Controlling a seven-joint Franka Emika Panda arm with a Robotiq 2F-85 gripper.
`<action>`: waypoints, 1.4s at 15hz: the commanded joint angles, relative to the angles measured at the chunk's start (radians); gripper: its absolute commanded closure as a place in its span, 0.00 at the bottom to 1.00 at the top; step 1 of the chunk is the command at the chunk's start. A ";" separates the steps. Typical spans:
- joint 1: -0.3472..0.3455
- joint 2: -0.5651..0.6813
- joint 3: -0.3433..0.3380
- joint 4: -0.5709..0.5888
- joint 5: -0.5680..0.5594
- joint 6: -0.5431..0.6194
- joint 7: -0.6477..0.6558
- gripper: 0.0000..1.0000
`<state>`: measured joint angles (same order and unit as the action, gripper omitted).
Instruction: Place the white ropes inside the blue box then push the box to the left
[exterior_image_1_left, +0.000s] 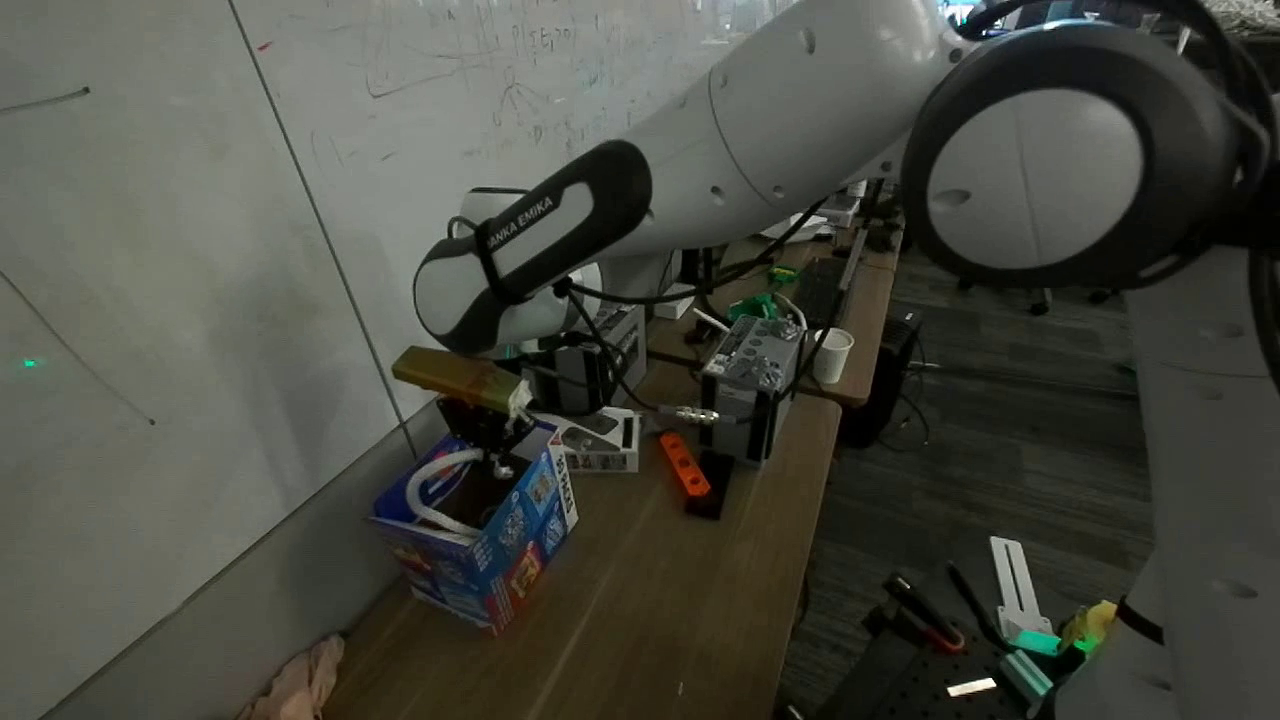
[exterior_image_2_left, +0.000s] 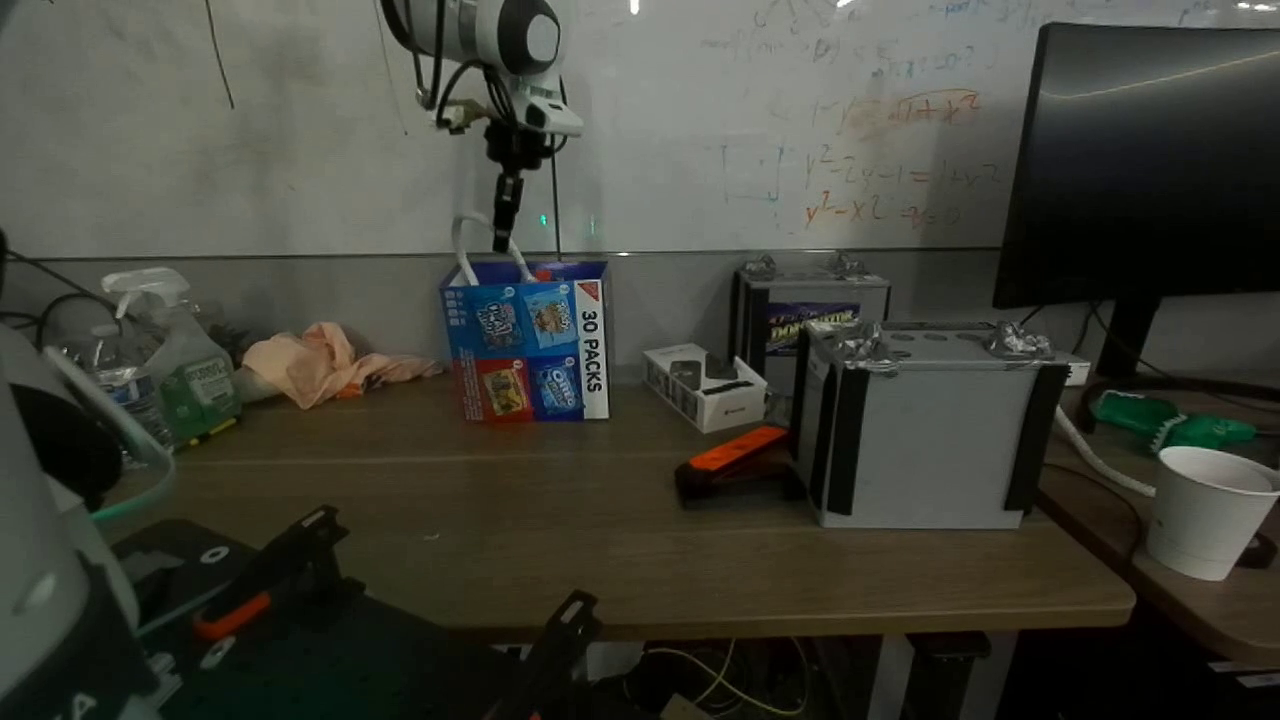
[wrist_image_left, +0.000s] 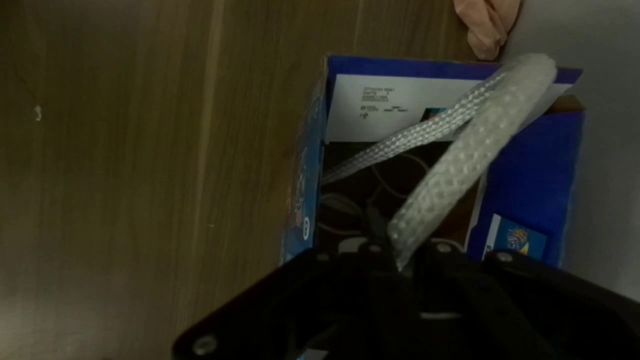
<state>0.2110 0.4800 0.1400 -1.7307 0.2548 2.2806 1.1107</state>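
The blue box (exterior_image_1_left: 535, 525) stands open-topped on the table against the whiteboard wall; it also shows in an exterior view (exterior_image_2_left: 530, 345) and in the wrist view (wrist_image_left: 537, 175). My gripper (exterior_image_2_left: 502, 245) is above the box opening, pointing down, with its fingertips (wrist_image_left: 400, 255) close together. It is shut on a white rope (wrist_image_left: 460, 175), which arcs up out of the jaws and bends down over the box. The rope loop shows in both exterior views (exterior_image_1_left: 413, 492) (exterior_image_2_left: 458, 242). Its lower end is hidden by the box. Dim pale cords (wrist_image_left: 342, 204) lie inside the box.
A small white carton (exterior_image_2_left: 705, 388), an orange-and-black object (exterior_image_2_left: 735, 452) and two grey cases (exterior_image_2_left: 920, 440) (exterior_image_2_left: 815, 285) stand on the box's one side. A pink cloth (exterior_image_2_left: 320, 365) and spray bottle (exterior_image_2_left: 185, 350) lie on the opposite side. The whiteboard (exterior_image_1_left: 220, 300) is close behind the box.
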 joint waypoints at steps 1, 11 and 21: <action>0.029 0.093 -0.021 0.094 -0.032 0.000 -0.026 0.97; 0.104 0.133 -0.097 0.126 -0.207 -0.043 -0.016 0.18; 0.129 0.004 -0.107 0.018 -0.303 -0.034 0.007 0.00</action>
<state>0.3345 0.5462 0.0390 -1.6498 -0.0341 2.2613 1.1012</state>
